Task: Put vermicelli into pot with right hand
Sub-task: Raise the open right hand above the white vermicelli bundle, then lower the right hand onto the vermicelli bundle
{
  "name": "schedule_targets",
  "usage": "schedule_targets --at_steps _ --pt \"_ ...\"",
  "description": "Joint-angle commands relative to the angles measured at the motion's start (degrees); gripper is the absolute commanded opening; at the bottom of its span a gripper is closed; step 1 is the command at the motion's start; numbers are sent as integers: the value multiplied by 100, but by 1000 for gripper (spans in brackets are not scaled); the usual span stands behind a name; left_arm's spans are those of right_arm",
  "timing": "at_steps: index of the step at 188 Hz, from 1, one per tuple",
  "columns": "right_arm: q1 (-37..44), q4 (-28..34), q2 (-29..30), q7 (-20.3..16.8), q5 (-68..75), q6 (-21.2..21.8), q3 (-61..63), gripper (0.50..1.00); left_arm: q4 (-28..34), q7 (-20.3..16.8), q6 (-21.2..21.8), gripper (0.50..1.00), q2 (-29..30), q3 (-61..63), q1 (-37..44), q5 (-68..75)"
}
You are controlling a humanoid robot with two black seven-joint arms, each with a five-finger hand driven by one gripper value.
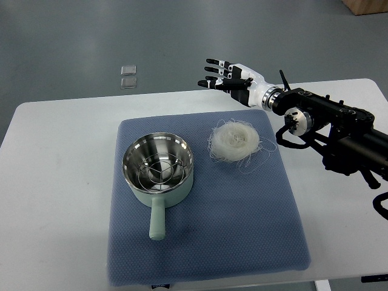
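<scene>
Right hand (229, 77), fingers spread and empty, hovers at the far side; vermicelli (236, 141) lies nearer, just right of the pot (159, 167).

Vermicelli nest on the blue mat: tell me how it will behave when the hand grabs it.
The vermicelli looks like a thin, airy tangle, so probably very light. Loose strands stray out over the mat, so some may snap or drop off. The open right hand would likely crush it if it squeezed hard.

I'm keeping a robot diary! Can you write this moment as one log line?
right hand: open, beyond mat | vermicelli: on mat, untouched | pot: no noodles inside | left arm: out of view
</scene>
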Motion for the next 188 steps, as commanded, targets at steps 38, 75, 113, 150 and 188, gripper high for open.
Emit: schedule_targets --at_steps 38,75,113,150,188 --pt "5 7 -46 23 -618 0 -79 928 -9 2 9 1000 0 -7 0 -2" --pt "102 227 -345 32 -846 -9 -79 928 -17 2 0 1000 0 -16 0 -2" --pt "145 939 -679 32 -1241 -571 -79 928 -17 2 0 1000 0 -16 0 -2" --pt "207 956 -600 32 -2112 -747 -316 928 -17 2 0 1000 0 -7 0 -2" --pt "453 956 -793 129 -2349 -677 -1063 928 -17 2 0 1000 0 -7 0 -2"
